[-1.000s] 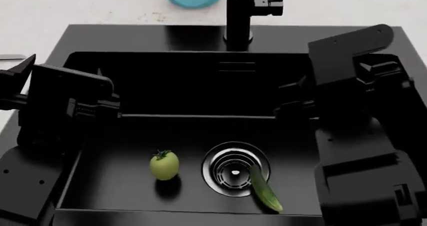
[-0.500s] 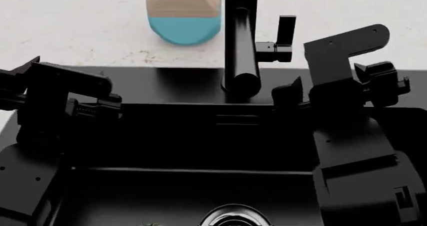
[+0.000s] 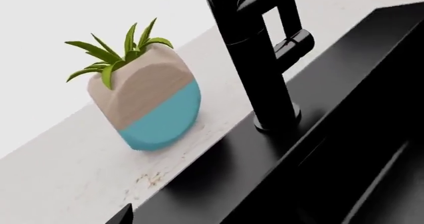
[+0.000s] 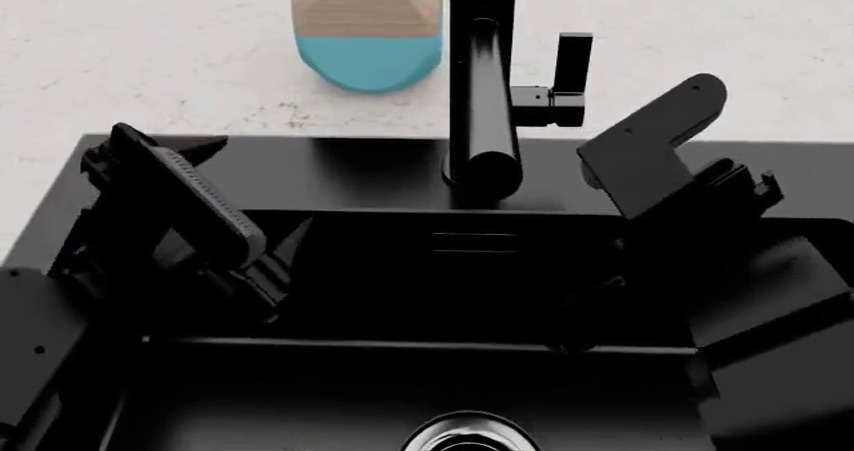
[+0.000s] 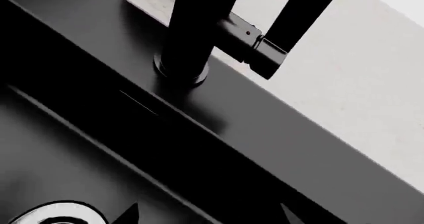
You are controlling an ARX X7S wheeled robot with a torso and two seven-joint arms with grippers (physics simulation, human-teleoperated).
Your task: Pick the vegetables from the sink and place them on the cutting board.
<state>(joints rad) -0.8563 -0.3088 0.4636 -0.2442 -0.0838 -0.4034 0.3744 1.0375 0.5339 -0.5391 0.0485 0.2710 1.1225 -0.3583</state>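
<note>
The black sink (image 4: 374, 176) fills the head view, with its black tube faucet (image 4: 478, 81) at the back and the top of the steel drain (image 4: 467, 437) at the bottom edge. The tomato, the cucumber and the cutting board are out of view. My left gripper (image 4: 274, 266) hangs over the basin's left side, open and empty; only one fingertip (image 3: 124, 215) shows in the left wrist view. My right gripper (image 5: 208, 214) is open and empty over the basin's right side, pointing toward the faucet base (image 5: 180, 67) and drain (image 5: 56, 215).
A tan-and-teal planter (image 4: 367, 31) with a green plant (image 3: 122, 50) stands on the pale speckled counter (image 4: 147, 61) behind the sink, left of the faucet. The faucet lever (image 4: 571, 66) sticks up to the faucet's right.
The head view tilted up, so the tomato and cucumber left the frame. Since then both arms have swung inward and tipped down toward the basin.
</note>
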